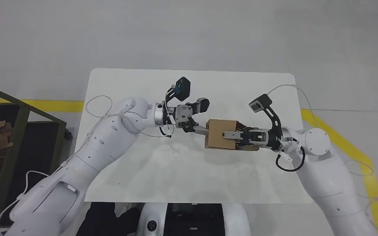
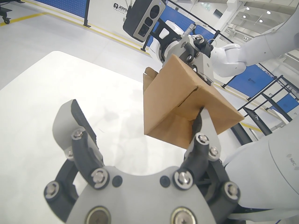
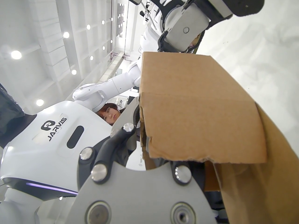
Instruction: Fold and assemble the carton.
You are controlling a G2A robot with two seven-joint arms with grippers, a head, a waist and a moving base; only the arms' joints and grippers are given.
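A brown cardboard carton hangs above the middle of the white table, partly folded into a box shape. My right gripper is shut on the carton's side wall, with one finger showing beside the cardboard and the other hidden behind it. A loose flap hangs by that wrist. My left gripper stands open at the carton's opposite end. In the left wrist view one of its fingertips touches the folded end flap of the carton, while the other is clear of it over the table.
The table surface around the carton is bare white. A dark frame stands on the floor beyond the table's left edge, and yellow floor tape runs behind it.
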